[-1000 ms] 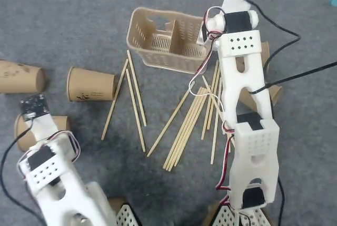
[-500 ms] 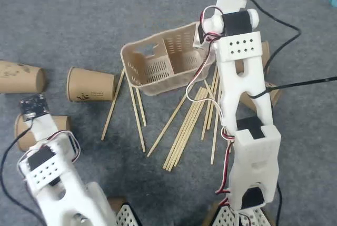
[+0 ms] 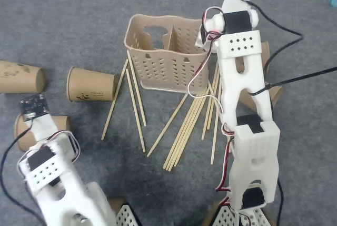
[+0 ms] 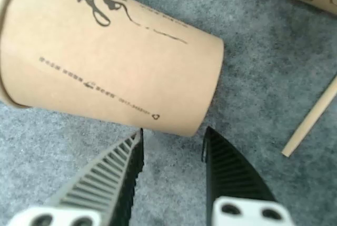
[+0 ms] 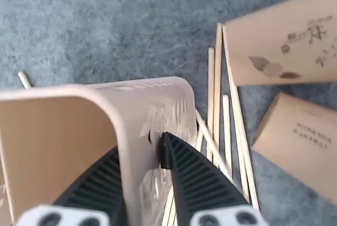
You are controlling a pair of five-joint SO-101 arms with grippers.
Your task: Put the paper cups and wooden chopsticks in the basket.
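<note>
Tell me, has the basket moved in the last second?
Yes. The basket, gripped by the right gripper, has swung from a tilt back upright.

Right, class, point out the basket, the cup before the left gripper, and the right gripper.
basket (image 3: 168,70), high view, front wall.
cup (image 4: 105,62), left wrist view, side wall.
right gripper (image 5: 139,144), right wrist view, between fingertips.

A: Where can a gripper pass?

B: Over the bare carpet (image 3: 79,31) behind the paper cup (image 3: 90,84) and the neighbour cup (image 3: 21,77), right up to the basket (image 3: 168,57). There is also a patch between the arm bases.

A: What blocks?

B: Chopsticks (image 3: 187,123) fan across the floor in front of the basket, with a chopstick pair (image 3: 134,97) by its left side. The right arm (image 3: 239,47) stretches over the right-hand cups (image 5: 279,52).
</note>
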